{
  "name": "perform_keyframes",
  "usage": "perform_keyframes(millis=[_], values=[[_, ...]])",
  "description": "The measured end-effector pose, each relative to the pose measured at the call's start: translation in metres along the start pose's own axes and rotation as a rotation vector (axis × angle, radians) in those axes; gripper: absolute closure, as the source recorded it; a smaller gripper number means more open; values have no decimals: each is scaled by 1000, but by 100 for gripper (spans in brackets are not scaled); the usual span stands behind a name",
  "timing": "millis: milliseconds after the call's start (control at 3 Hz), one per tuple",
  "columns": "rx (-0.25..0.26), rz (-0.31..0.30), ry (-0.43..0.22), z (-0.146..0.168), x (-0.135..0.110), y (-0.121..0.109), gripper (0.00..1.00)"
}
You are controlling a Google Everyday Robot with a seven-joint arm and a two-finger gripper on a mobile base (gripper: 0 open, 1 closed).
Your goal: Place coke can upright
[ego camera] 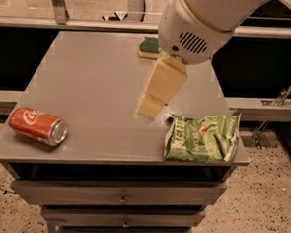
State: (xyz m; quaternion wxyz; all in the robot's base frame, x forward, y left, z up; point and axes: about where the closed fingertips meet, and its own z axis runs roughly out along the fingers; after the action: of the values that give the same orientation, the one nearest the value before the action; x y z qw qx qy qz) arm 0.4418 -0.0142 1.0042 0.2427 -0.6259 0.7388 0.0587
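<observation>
Your claw [149, 107] hung over the middle of the grey bench [89, 70], pointing down and toward the front edge. Whether it was apart or together could not be told.

The coke can [37, 126] lay on its side at the bench's front-left corner as the camera saw it, well apart from the claw and close to both edges. From the claw, it lay off to the left and nearer the front. Its long axis ran roughly along the front edge, tipped a little toward it. The silver top faced right, toward the claw's side of the bench, and the red base pointed at the left edge.

You had only the one arm to send. By the look of it, the reach would have had to travel left and forward, then meet the can across its round body rather than end-on.

The count that day was one coke can, one green chip bag [201, 136] at the front-right corner just beside the claw, one green sponge [149, 47] near the far edge, and one claw.
</observation>
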Motion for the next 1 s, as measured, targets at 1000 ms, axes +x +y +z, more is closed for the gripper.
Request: perform_keyframes(millis=[1000], values=[[-104, -23, -174, 80, -113, 60, 0]])
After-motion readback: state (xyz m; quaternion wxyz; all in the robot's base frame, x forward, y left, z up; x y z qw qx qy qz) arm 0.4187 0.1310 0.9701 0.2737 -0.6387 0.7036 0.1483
